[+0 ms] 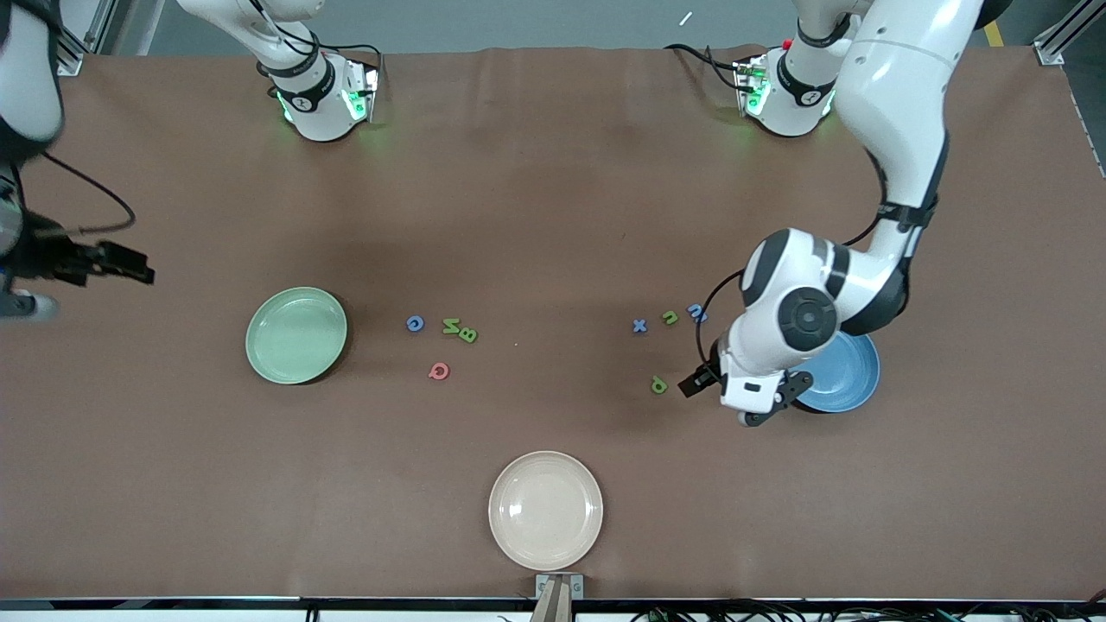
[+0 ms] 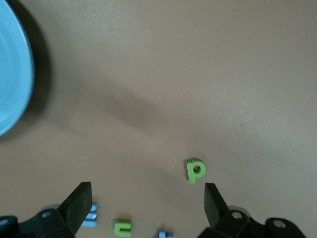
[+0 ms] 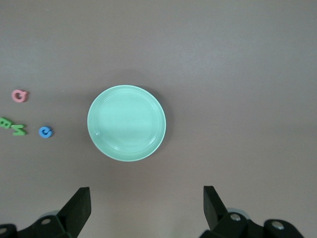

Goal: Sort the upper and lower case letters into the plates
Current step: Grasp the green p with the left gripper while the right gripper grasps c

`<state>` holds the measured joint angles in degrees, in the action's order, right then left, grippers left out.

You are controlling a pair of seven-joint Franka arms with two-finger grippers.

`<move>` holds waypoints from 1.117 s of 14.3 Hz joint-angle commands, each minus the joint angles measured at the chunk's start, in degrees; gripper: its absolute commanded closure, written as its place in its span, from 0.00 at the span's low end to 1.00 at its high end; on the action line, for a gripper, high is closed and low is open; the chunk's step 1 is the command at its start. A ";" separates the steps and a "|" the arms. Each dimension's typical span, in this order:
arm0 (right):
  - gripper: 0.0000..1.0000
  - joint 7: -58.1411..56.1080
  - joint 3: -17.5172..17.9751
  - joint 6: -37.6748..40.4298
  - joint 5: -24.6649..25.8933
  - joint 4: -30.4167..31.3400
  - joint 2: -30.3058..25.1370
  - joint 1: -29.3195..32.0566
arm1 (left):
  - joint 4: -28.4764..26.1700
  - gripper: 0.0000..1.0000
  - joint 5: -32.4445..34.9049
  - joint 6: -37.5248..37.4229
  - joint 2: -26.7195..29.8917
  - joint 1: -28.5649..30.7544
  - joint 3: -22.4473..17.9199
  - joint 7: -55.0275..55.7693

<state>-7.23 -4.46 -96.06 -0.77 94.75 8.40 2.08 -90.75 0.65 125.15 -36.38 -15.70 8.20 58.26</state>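
Note:
A pale green plate lies toward the right arm's end, a blue plate toward the left arm's end. Beside the green plate lie a blue G, green M, green B and pink Q. Near the blue plate lie a blue x, green n, blue m and green p. My left gripper hangs open and empty low over the table between the p and the blue plate. My right gripper moves open, high over the table beside the green plate.
A cream-beige plate sits near the table's front edge, midway along it. The left arm's forearm covers part of the blue plate. Both arm bases stand along the back edge.

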 commanded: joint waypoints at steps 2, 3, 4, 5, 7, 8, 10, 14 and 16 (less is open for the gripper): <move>0.00 5.27 0.86 -2.70 -4.13 1.47 1.70 -1.45 | 0.57 0.00 1.99 7.01 -3.68 -2.40 -0.12 9.57; 0.00 8.86 0.86 -6.47 -6.42 4.44 1.70 -2.77 | 0.92 0.00 1.90 8.69 -5.00 -3.10 -0.12 11.59; 0.00 10.46 0.86 -10.25 -6.88 7.26 1.70 -4.44 | 1.71 0.00 1.90 8.96 -6.14 -3.28 -0.12 11.96; 0.00 10.92 0.86 -15.24 -6.97 10.68 1.70 -6.11 | 2.76 0.00 1.90 8.97 -7.37 -3.37 -0.12 12.05; 0.00 12.84 0.86 -21.86 -6.97 15.71 1.70 -8.49 | 2.95 0.00 1.90 9.05 -8.44 -4.42 -0.47 12.05; 0.00 15.12 0.77 -23.63 -6.97 16.94 2.14 -10.41 | 3.21 0.01 1.99 9.05 -8.96 -4.95 -0.64 12.05; 0.00 22.05 0.85 -26.97 -6.88 18.79 4.07 -13.32 | 3.39 0.07 2.08 9.05 -9.93 -5.39 -0.73 12.05; 0.00 25.33 0.85 -40.14 -6.88 24.41 8.28 -17.90 | 3.39 0.28 2.78 9.05 -10.20 -5.39 -0.73 12.05; 0.00 25.94 0.77 -45.24 -6.88 25.91 11.27 -19.39 | 3.48 0.31 2.78 9.05 -10.55 -5.39 -0.73 12.05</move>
<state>17.56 -3.22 -136.91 -7.22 118.73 17.70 -16.22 -88.58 2.22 134.20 -46.03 -20.49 7.94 68.92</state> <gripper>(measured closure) 0.000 0.291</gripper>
